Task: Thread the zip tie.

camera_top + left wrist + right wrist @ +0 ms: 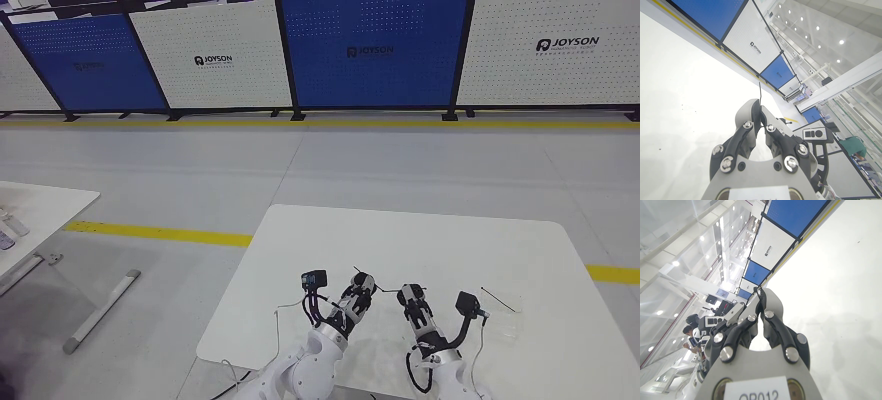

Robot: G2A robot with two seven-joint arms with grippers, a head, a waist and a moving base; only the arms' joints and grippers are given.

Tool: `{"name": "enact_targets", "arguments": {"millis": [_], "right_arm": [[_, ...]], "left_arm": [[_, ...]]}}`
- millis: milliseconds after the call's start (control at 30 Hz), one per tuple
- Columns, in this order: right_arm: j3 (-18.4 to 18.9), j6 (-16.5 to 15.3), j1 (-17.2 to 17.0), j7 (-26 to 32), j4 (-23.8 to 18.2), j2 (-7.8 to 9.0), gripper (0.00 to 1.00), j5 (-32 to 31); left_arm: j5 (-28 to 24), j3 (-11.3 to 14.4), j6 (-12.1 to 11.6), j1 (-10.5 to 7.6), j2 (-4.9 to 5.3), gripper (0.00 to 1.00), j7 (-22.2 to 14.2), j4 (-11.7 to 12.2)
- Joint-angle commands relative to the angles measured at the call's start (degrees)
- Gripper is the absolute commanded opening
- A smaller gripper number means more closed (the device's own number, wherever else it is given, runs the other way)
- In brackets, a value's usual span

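left fingers [745,113] are clenched on the black zip tie [759,91], its thin tip poking past them. right fingers [772,302] are clenched on a black end too. both hover at the 6 o'clock edge of the desk [420,240]; a spare tie [500,298] lies at their 3 o'clock.

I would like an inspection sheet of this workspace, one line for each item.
Surface: white table, some small dark specks.
Job's things: black zip tie pinched in left gripper, thin tail sticking out; a black end also in right gripper.
Clutter: spare tie lying loose beside the right arm.
Grippers: both shut on zip tie, above the table's near part.
Cables: black wires looping along the arms.
Surroundings: blue and white panels, yellow floor line, second table.
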Motion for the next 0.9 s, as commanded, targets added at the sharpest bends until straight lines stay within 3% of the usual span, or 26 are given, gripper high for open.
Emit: {"name": "enact_targets", "arguments": {"millis": [0, 133, 333, 867], "right_arm": [[0.66, -0.34, -0.66, -0.31, -0.50, 0.06, 0.00, -0.20], [1.83, -0.78, -1.78, -0.38, -1.41, 0.14, 0.00, -0.31], [2.49, -0.49, -2.03, -0.33, -1.53, -0.06, 0.00, -0.42], [2.50, -0.43, -1.85, -0.33, -1.34, -0.19, 0.00, -0.32]], "left_arm": [[0.00, 0.00, 0.00, 0.00, 0.00, 0.00, 0.00, 0.00], [-0.25, -0.07, 0.23, 0.00, -0.03, 0.00, 0.01, 0.10], [-0.37, 0.54, 2.66, -0.24, -0.45, 0.00, 0.55, 0.38], [-1.35, 0.43, 2.52, -0.44, -0.74, 0.00, 1.05, 0.62]]}}
